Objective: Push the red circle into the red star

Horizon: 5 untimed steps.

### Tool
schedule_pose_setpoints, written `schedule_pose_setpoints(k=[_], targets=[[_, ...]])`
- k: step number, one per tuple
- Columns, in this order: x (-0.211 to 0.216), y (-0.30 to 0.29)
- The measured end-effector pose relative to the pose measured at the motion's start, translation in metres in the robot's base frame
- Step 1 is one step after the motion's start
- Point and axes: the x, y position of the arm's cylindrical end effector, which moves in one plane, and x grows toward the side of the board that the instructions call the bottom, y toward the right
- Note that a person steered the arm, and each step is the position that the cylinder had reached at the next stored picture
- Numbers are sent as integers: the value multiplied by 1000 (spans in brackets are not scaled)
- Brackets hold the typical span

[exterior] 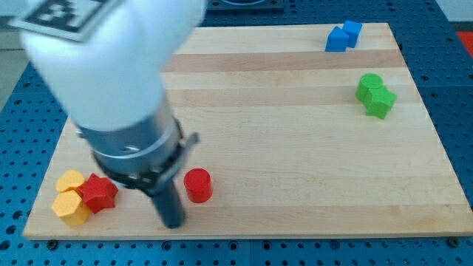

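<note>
Pale wood makes up the bench, a planked board lying on a blue perforated surface. The red circle, a short cylinder, stands near the bench's bottom edge, left of the middle. My tip sits just to the view's left of it and slightly lower, close to the circle but with a thin strip of wood showing between them. The tool here is only a straight dark rod, so it has nothing to open or close and holds nothing; its end rests on the bench surface.

The red star lies further to the view's left, on the far side of the rod from the circle. It touches two yellow blocks: one at its upper left, one at its lower left, both of a roughly hexagonal look, though blur makes the shapes uncertain.

Well apart, at the view's top right, two blue blocks sit pressed together. Below them, near the right edge, two green blocks also touch each other. The arm's bulky white and grey body fills the upper left.
</note>
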Motion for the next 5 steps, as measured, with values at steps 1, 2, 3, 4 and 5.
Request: schedule_pose_setpoints(k=[1,2,3,4,5], targets=[[0,72],[-33,104],[-66,94],[-67,64],[-53,33]])
